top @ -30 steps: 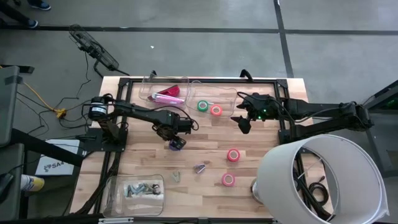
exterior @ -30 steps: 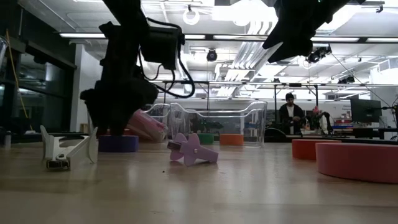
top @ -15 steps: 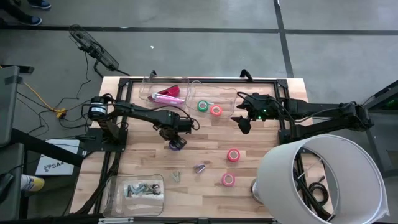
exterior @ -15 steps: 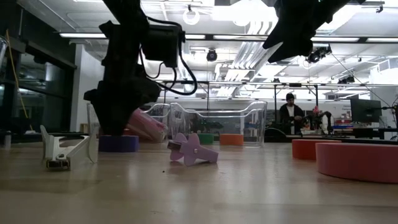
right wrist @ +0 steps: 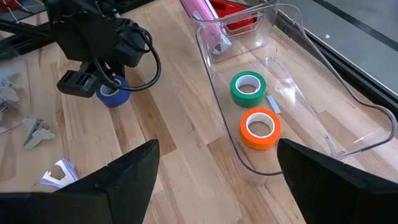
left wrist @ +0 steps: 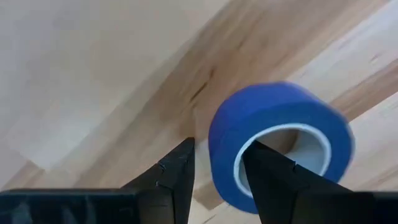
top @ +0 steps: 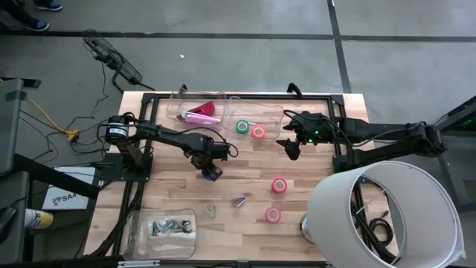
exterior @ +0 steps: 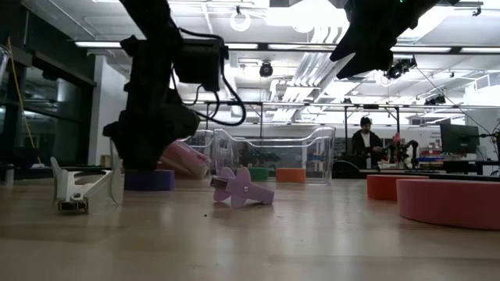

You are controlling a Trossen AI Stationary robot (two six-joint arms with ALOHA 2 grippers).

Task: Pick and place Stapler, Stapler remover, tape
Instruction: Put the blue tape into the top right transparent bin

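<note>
Between and just beyond the left gripper's (left wrist: 214, 171) two dark fingers (left wrist: 177, 171) lies a blue roll of tape (left wrist: 280, 140), flat on the wooden bench (left wrist: 81, 74). One finger stands outside the roll's wall and the other reaches over its rim into the pale hollow core, so the wall sits in the narrow gap between them; whether they press on it I cannot tell. The roll is a short ring, bright blue outside and whitish inside. From above, the same gripper (top: 211, 169) hovers over the roll (top: 213, 173) near mid-bench. The right gripper (top: 291, 147) waits with fingers spread, holding nothing, near a clear tray (right wrist: 348, 118) with green tape (right wrist: 248, 88) and orange tape (right wrist: 260, 128)
</note>
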